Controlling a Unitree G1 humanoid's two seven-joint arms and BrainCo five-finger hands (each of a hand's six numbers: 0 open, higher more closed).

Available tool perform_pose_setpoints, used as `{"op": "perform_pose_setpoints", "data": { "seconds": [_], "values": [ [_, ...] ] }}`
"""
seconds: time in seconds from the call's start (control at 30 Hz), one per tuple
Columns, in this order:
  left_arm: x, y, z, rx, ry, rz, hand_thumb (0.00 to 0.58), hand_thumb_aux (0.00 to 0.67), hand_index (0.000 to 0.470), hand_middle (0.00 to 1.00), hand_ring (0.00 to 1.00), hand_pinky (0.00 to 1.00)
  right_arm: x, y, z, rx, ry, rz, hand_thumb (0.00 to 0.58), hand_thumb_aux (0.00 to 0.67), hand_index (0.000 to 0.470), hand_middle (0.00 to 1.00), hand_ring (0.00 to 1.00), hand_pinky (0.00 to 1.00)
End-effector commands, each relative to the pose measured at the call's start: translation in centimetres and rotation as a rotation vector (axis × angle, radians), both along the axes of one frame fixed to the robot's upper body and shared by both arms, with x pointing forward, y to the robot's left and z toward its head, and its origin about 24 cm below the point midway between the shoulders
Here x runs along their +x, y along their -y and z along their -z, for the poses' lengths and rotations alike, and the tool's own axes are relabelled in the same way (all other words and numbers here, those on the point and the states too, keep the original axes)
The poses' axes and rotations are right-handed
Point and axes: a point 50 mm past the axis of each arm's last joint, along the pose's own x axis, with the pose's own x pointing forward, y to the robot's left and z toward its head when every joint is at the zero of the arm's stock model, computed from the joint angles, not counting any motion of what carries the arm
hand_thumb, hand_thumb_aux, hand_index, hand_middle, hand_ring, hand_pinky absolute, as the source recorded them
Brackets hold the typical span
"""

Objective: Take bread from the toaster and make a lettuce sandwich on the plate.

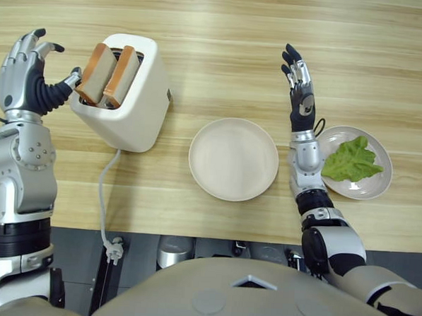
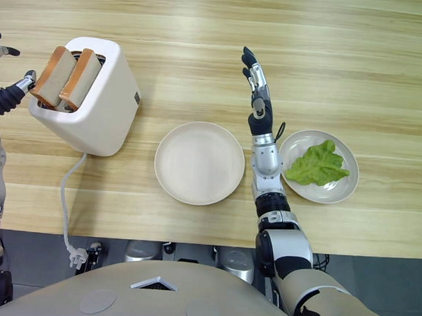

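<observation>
Nearest, a cord (image 1: 101, 195) trails off the surface (image 1: 224, 38) edge. The empty plate (image 1: 233, 159) sits centre, and just right of it a smaller plate (image 1: 372, 191) carries the lettuce leaf (image 1: 351, 160). Between the two, slightly farther, the right robot hand (image 1: 299, 88) is released, fingers straight. Far left, the toaster (image 1: 132, 104) has two bread slices (image 1: 96, 70) sticking up. Beside it the left robot hand (image 1: 24, 70) is spread, holding nothing, thumb at the toaster rim.

Toaster (image 1: 139, 112) and plate (image 1: 233, 159) stand apart; right arm (image 1: 306, 159) stands between plate and lettuce dish (image 1: 379, 191)
</observation>
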Motion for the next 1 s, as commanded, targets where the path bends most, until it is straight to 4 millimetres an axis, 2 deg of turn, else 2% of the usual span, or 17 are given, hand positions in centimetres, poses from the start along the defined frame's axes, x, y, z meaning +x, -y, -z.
{"op": "perform_pose_setpoints", "data": {
  "seconds": [0.03, 0.13, 0.23, 0.67, 1.0],
  "values": [
    [0.1, 0.3, 0.7, 0.000, -0.034, 0.012, 0.443, 0.344, 0.236, 0.00, 0.00, 0.00, -0.1, 0.1, 0.3, -0.003, -0.011, 0.005, 0.000, 0.000, 0.000, 0.00, 0.00, 0.00],
    [0.2, 0.6, 1.0, -0.003, -0.041, 0.023, 0.403, 0.300, 0.206, 0.00, 0.00, 0.00, -0.1, 0.1, 0.3, -0.006, -0.009, 0.007, 0.000, 0.000, 0.000, 0.00, 0.00, 0.00],
    [0.3, 0.9, 1.3, -0.010, -0.051, 0.036, 0.400, 0.297, 0.204, 0.00, 0.00, 0.00, 0.0, 0.1, 0.3, -0.006, -0.010, 0.009, 0.000, 0.000, 0.000, 0.00, 0.00, 0.00],
    [0.9, -0.3, 2.7, -0.024, -0.106, -0.009, 0.422, 0.321, 0.220, 0.00, 0.00, 0.00, 0.0, 0.0, 0.3, -0.005, -0.008, 0.010, 0.000, 0.000, 0.000, 0.00, 0.00, 0.00],
    [1.5, 1.3, 3.7, -0.023, -0.151, 0.055, 0.466, 0.373, 0.256, 0.00, 0.00, 0.00, 0.0, -0.2, 0.3, -0.016, -0.007, 0.006, 0.000, 0.000, 0.000, 0.00, 0.00, 0.00]
  ]
}}
